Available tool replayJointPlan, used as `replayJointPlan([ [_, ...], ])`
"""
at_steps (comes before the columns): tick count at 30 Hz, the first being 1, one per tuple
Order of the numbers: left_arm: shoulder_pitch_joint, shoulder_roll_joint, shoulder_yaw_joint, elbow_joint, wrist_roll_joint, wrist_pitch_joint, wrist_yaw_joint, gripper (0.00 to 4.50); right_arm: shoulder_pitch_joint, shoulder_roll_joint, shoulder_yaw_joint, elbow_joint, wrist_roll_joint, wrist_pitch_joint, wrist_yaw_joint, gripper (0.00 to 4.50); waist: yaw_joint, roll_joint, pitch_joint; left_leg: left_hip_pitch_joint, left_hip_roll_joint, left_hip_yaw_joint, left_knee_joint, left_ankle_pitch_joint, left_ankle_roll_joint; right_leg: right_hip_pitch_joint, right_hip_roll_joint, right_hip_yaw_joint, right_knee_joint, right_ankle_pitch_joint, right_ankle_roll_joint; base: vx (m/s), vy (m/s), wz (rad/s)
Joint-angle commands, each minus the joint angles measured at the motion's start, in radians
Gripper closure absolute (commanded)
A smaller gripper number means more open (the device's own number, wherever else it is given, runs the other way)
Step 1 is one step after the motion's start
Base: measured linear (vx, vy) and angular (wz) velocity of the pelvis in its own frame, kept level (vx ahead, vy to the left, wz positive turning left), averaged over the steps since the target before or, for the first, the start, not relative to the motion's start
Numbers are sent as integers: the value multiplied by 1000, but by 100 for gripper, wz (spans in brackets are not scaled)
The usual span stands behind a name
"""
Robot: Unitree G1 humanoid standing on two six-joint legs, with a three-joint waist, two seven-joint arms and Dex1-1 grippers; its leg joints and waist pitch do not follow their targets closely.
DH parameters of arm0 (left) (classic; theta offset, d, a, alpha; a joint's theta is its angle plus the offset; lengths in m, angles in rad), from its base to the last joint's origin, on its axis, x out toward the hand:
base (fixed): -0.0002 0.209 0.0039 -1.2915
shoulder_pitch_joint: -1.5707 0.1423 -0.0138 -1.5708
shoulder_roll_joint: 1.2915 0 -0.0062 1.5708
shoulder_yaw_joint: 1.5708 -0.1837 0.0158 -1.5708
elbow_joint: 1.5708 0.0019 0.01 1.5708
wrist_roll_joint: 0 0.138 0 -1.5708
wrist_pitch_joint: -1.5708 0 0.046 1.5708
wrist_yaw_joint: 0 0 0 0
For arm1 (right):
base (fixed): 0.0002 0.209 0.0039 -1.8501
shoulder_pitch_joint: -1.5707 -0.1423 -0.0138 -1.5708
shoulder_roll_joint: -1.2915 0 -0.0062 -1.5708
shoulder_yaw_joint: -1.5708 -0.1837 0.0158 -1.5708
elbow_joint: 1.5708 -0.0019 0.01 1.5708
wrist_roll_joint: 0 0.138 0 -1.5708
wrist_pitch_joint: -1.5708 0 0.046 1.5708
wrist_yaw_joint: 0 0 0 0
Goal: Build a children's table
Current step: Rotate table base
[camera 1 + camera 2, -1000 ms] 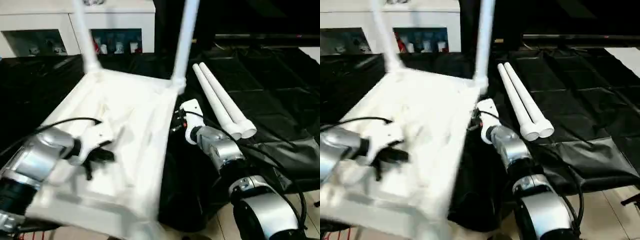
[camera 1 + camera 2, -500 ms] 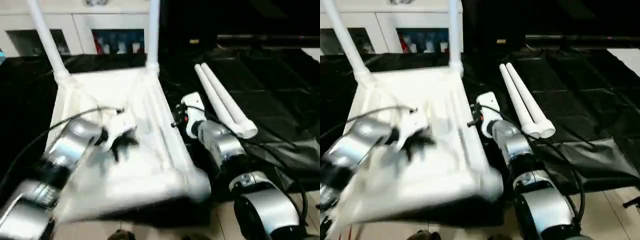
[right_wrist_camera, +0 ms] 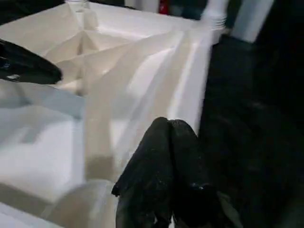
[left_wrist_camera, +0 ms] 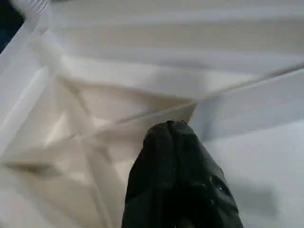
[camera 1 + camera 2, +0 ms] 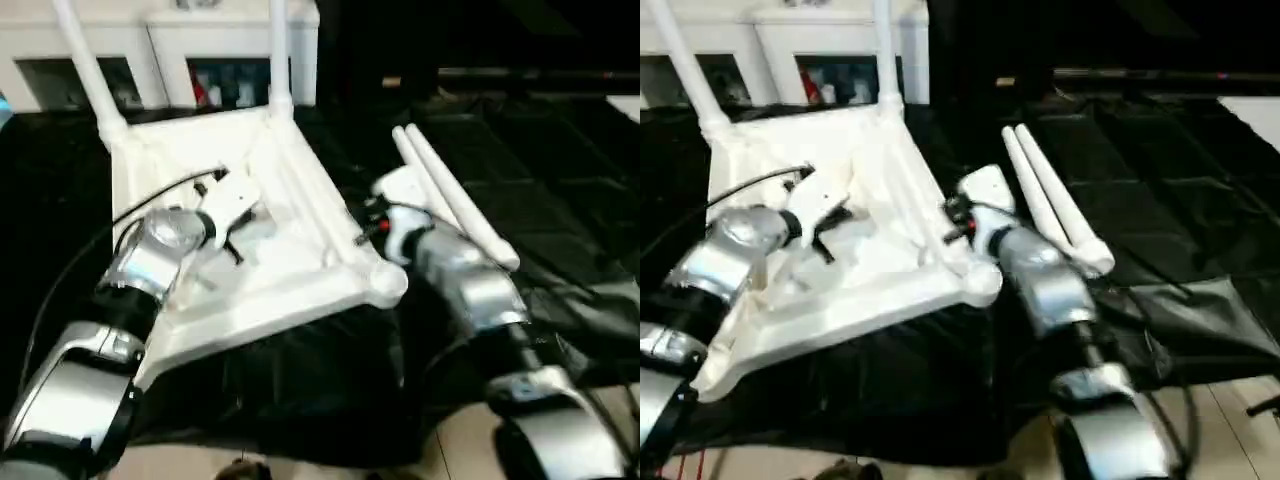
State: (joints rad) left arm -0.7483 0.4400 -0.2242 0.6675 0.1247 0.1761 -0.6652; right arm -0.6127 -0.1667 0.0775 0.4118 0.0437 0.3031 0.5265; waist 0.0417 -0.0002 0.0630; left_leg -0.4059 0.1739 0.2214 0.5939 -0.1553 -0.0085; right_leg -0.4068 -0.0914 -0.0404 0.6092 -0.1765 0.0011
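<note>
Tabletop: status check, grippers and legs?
Both grippers shut: left gripper on the ribbed underside, right gripper by the rim. Tabletop upside down, two legs fitted. Two loose legs on the black cloth.

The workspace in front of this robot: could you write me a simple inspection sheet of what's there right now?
Surface: black sheeting covers the work area; pale floor at the near edge.
Job's things: white tabletop lies underside up, ribs showing. Two legs stand in its far corners. Two loose legs lie side by side on the sheeting to the right.
Clutter: nothing seen.
Grippers: left gripper is shut, over the ribbed underside. Right gripper is shut, by the tabletop's right edge.
Cables: a black cable loops over the left forearm; more run along the right arm.
Surroundings: white glass-door cabinet behind the tabletop.
</note>
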Motion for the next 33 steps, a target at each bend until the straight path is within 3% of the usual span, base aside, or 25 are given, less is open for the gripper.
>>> replayJointPlan([
  [1,59,0,18,-160,-102,35,-157,450,47,-55,-2,-118,-14,98,13,446,6,9,-85,41,54,-35,-65,-193,2,44,-51,33,-53,-56,-245,0,0,0],
  [2,66,1,17,-175,-113,38,-171,450,51,-60,-1,-128,-15,109,14,446,6,8,-83,43,55,-35,-66,-187,1,44,-50,34,-52,-56,-251,0,0,0],
  [5,159,16,-22,-388,-261,96,-355,450,112,-118,-8,-257,9,243,44,446,10,8,-79,42,54,-33,-68,-217,-1,40,-49,34,-58,-117,-252,0,0,0],
  [6,200,35,-63,-486,-319,165,-425,450,141,-144,-13,-309,35,268,79,446,11,9,-76,46,56,-34,-71,-266,-18,39,-51,35,-61,-182,-240,0,0,0],
  [8,213,42,-83,-517,-337,196,-450,450,152,-158,-9,-328,40,269,96,446,8,7,-69,49,58,-35,-78,-333,-39,29,-48,37,-70,-275,-213,0,0,0],
  [9,225,45,-122,-527,-317,198,-470,450,178,-198,11,-371,45,254,147,446,3,7,-67,52,54,-38,-76,-385,-61,24,-49,38,-80,-364,-179,0,0,0],
  [11,220,34,-142,-487,-258,163,-448,450,192,-229,28,-400,53,256,188,446,1,6,-63,54,56,-41,-78,-409,-71,21,-47,39,-87,-401,-151,0,0,0],
  [12,202,21,-160,-411,-164,133,-410,450,207,-266,41,-443,70,291,228,446,-4,7,-62,56,53,-44,-77,-434,-78,19,-48,40,-96,-462,-115,-60,-2,-1],
  [13,202,21,-160,-411,-164,133,-410,450,207,-266,41,-443,70,291,228,446,-6,5,-62,55,52,-45,-76,-434,-79,19,-49,40,-98,-475,-105,0,0,0],
  [15,181,21,-170,-348,-83,127,-358,450,218,-297,49,-484,75,333,242,446,-9,6,-62,53,52,-52,-79,-438,-82,19,-50,36,-104,-513,-86,0,0,0],
  [18,160,45,-179,-323,-55,153,-294,450,229,-313,44,-519,76,378,237,446,-15,9,-62,53,51,-56,-79,-471,-89,16,-49,33,-101,-511,-98,0,0,0],
  [21,151,80,-186,-321,-57,171,-261,450,239,-320,36,-536,80,396,232,446,-27,9,-57,44,45,-68,-79,-510,-90,19,-53,21,-110,-608,-70,0,0,0],
  [23,150,88,-184,-313,-53,169,-252,450,243,-319,32,-539,81,400,229,446,-32,11,-54,51,42,-73,-75,-542,-93,13,-54,15,-119,-655,-56,0,0,0],
  [25,148,88,-157,-280,-24,148,-256,450,250,-322,29,-550,88,414,221,446,-46,19,-51,64,43,-84,-73,-616,-98,12,-54,-7,-136,-686,-47,0,0,0],
  [26,153,90,-145,-287,-28,138,-270,450,251,-320,28,-553,89,418,213,446,-51,22,-50,61,44,-90,-76,-631,-100,20,-53,-16,-137,-676,-45,-40,32,-21],
  [27,165,93,-121,-325,-60,143,-301,450,250,-316,23,-557,93,427,203,446,-61,33,-48,50,52,-107,-97,-701,-113,43,-51,-35,-128,-626,-46,-44,46,-24],
  [28,184,101,-102,-388,-110,149,-336,450,249,-305,10,-560,99,437,190,446,-64,36,-46,52,56,-110,-104,-738,-118,44,-49,-40,-125,-596,-54,-44,46,-24],
  [29,196,108,-96,-426,-139,150,-352,450,247,-298,1,-563,103,442,182,446,-70,44,-42,50,66,-117,-125,-816,-135,54,-44,-47,-107,-526,-77,0,0,0],
  [30,206,112,-87,-455,-161,152,-360,450,245,-290,-7,-562,106,446,172,446,-68,48,-36,43,76,-112,-154,-885,-149,64,-31,-49,-74,-454,-96,0,0,0],
  [31,221,113,-72,-492,-190,158,-368,450,242,-277,-18,-560,109,452,157,446,-61,53,-33,37,79,-105,-171,-912,-157,70,-24,-50,-49,-422,-105,0,0,0],
  [32,230,106,-52,-519,-210,161,-345,450,239,-263,-33,-555,114,463,137,446,-56,51,-30,29,80,-90,-191,-927,-160,78,-16,-51,-24,-400,-110,-70,-12,-2],
  [33,234,87,-23,-539,-230,183,-304,450,236,-245,-51,-552,118,477,112,446,-17,37,-29,3,73,-33,-231,-866,-152,97,7,-24,64,-446,-88,-62,-64,9],
])
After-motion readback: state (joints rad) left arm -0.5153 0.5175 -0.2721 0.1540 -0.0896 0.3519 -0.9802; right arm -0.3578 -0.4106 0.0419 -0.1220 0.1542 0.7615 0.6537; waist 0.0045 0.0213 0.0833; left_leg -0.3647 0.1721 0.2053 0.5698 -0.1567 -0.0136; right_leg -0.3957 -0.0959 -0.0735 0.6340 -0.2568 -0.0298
